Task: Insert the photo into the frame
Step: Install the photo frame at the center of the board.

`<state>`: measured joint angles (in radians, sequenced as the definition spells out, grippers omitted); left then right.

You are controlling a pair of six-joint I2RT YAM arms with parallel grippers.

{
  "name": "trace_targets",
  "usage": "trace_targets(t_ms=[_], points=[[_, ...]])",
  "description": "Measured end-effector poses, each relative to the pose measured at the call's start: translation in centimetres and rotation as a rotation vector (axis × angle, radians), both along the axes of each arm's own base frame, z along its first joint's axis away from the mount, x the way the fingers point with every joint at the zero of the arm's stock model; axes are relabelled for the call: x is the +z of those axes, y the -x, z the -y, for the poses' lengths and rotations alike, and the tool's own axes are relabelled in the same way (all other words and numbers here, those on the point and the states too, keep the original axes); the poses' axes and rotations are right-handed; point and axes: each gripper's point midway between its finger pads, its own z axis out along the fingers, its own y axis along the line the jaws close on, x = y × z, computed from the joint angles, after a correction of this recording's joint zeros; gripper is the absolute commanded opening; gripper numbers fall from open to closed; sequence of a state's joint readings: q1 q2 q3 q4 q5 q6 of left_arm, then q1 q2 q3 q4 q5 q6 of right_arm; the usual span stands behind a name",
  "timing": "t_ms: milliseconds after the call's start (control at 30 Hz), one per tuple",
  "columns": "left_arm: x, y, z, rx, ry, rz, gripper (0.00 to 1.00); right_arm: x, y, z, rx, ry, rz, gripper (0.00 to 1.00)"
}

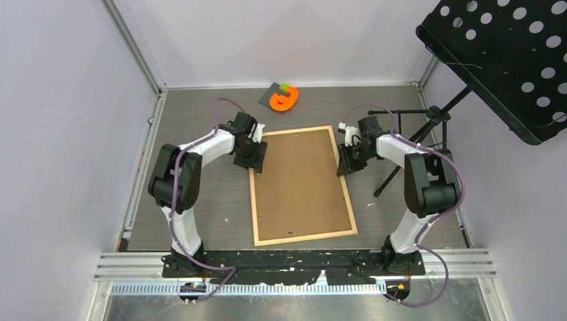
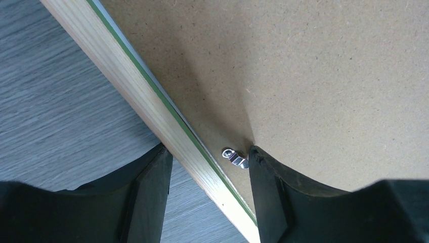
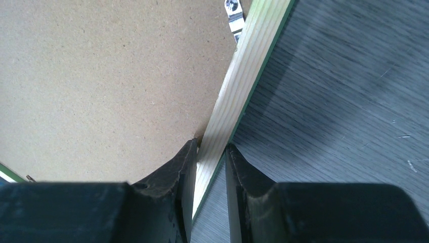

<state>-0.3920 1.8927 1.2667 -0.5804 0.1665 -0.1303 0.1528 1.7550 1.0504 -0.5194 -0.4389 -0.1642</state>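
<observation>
The frame point(image 1: 253, 207) lies flat on the table, pale wood face up, with a plain brown backing board point(image 1: 301, 184) inside it. The photo is hidden. My left gripper point(image 1: 253, 160) is open over the frame's left rail point(image 2: 141, 96): one finger stands outside the rail, the other on the board point(image 2: 303, 76) against a small metal clip point(image 2: 235, 158). My right gripper point(image 1: 344, 164) is shut on the frame's right rail point(image 3: 248, 66), one finger on each side. Its midpoint shows in the right wrist view point(image 3: 211, 146), as the left one's does in the left wrist view point(image 2: 207, 152).
An orange printed part on a grey plate point(image 1: 284, 98) lies at the back of the table. A black perforated music stand point(image 1: 508, 53) overhangs the right side, its tripod legs point(image 1: 401, 157) close behind my right arm. Another metal clip point(image 3: 233, 17) sits on the board near the right rail.
</observation>
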Motion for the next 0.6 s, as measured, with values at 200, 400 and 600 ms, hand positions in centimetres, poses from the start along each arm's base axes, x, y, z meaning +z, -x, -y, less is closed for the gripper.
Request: trace_targets(t_ms=[200, 400, 600], points=[[0.06, 0.26, -0.17, -0.002, -0.006, -0.004, 0.42, 0.01, -0.04, 0.10, -0.003, -0.001, 0.000, 0.06], [0.11, 0.38, -0.48, 0.003, -0.010, -0.010, 0.37, 0.02, -0.06, 0.16, -0.005, -0.002, 0.000, 0.06], [0.12, 0.40, -0.50, 0.005, -0.009, -0.011, 0.29, 0.05, -0.06, 0.17, -0.006, -0.007, -0.001, 0.06]])
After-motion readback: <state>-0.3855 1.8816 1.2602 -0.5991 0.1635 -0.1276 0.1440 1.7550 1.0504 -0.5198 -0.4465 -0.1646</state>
